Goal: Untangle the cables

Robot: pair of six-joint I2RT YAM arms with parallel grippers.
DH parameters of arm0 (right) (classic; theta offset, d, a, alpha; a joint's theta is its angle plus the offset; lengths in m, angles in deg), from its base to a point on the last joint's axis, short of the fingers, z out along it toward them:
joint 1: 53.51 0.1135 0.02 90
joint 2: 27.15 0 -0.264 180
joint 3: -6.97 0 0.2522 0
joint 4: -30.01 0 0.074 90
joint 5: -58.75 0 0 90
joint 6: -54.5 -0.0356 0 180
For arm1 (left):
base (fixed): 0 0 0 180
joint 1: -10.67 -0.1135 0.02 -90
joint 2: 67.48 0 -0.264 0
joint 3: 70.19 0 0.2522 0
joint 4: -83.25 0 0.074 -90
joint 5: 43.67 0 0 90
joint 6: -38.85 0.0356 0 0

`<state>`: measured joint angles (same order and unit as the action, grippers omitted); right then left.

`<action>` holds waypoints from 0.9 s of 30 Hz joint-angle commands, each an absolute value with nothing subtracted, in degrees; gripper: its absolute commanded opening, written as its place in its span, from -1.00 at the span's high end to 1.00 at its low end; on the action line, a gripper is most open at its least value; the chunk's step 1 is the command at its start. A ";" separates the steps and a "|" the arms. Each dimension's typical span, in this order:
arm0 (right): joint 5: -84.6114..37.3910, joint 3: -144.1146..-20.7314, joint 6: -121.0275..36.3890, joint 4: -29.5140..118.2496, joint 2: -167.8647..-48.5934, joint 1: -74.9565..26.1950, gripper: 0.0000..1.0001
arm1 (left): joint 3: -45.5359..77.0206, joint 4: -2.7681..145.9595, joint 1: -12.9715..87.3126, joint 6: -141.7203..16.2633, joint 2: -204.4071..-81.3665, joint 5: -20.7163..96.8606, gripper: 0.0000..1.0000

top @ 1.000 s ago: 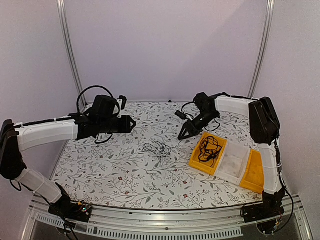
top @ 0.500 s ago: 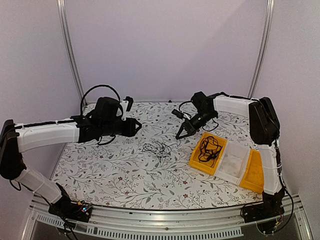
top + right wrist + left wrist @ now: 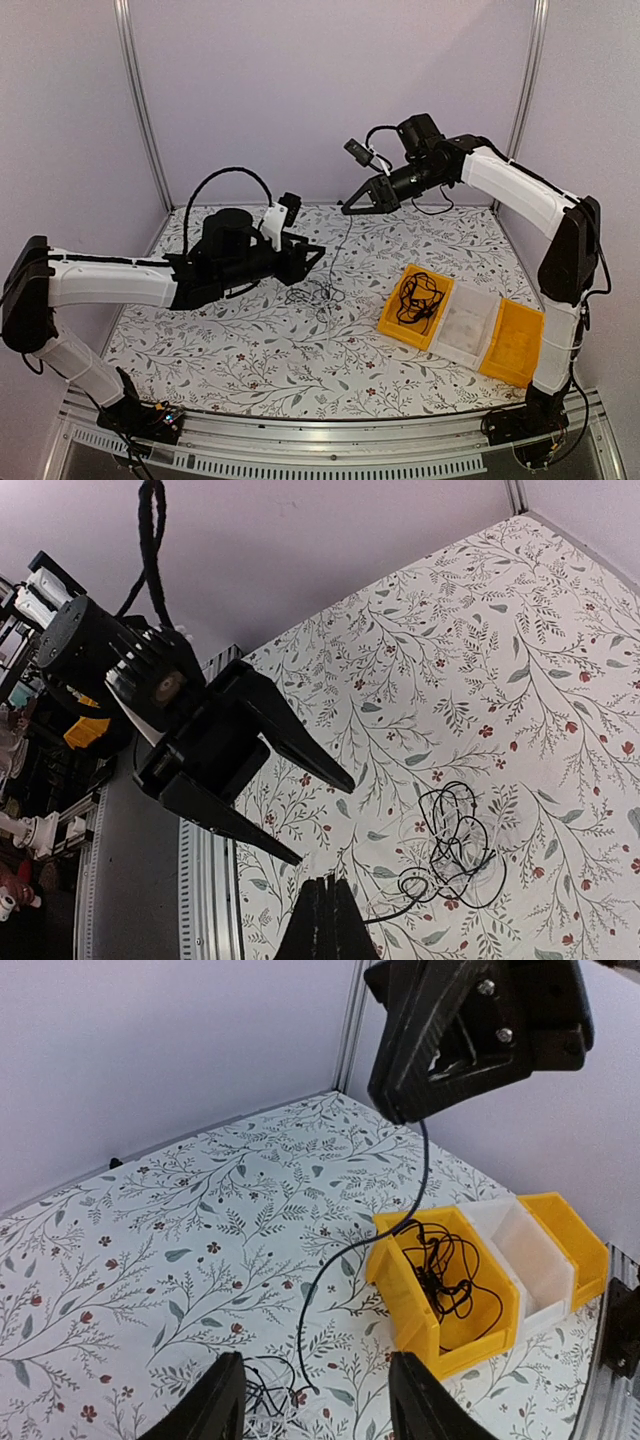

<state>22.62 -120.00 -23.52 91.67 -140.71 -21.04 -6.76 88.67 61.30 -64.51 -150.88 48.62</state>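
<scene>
A tangle of thin black cables (image 3: 314, 294) with some white strands lies mid-table. My right gripper (image 3: 347, 207) is raised high above the table, shut on one black cable (image 3: 343, 250) that hangs down to the tangle. In the right wrist view the shut fingers (image 3: 331, 920) pinch that cable (image 3: 400, 912), which runs to the tangle (image 3: 456, 846). My left gripper (image 3: 311, 259) hovers open just left of the tangle, holding nothing. Its wrist view shows the hanging cable (image 3: 330, 1280) between the open fingers (image 3: 218, 1405), with the tangle (image 3: 262, 1392) below. A separate black cable (image 3: 416, 295) lies in a yellow bin.
A yellow bin (image 3: 392, 318) stands right of centre, with a clear bin (image 3: 466, 325) and another yellow bin (image 3: 511, 345) beside it. Purple walls and metal posts enclose the back and sides. The left arm (image 3: 110, 280) stretches across the left half of the table.
My right gripper shut on a black cable and rose high toward the back, pulling it up from the tangle. My left gripper moved right toward the tangle and opened wider.
</scene>
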 commanded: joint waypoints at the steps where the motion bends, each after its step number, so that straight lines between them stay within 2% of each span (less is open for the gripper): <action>1: 23.20 -120.47 -23.50 92.11 -139.00 -20.22 1.00 | -3.61 97.73 62.04 -61.17 -158.95 48.20 -0.03; 5: 23.16 -122.01 -23.42 92.60 -137.20 -20.20 1.00 | -0.78 102.01 61.93 -62.44 -166.23 46.77 0.00; 13: 22.53 -129.03 -26.20 91.49 -132.74 -20.20 1.00 | 3.81 103.75 61.56 -62.31 -178.43 45.13 0.52; 19: 23.25 -141.59 -30.95 88.07 -131.71 -21.62 1.00 | 3.67 102.87 60.11 -62.50 -181.95 45.43 0.62; 22: 24.69 -144.51 -38.89 81.56 -131.03 -24.57 1.00 | 2.17 102.03 58.56 -64.01 -182.19 45.91 0.65; 27: 22.72 -148.80 -42.00 76.83 -129.15 -28.68 1.00 | -0.80 97.58 56.52 -63.65 -181.69 46.11 0.66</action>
<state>23.31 -146.14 -36.43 83.02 -130.89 -25.65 1.40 101.28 58.53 -63.47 -181.85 45.67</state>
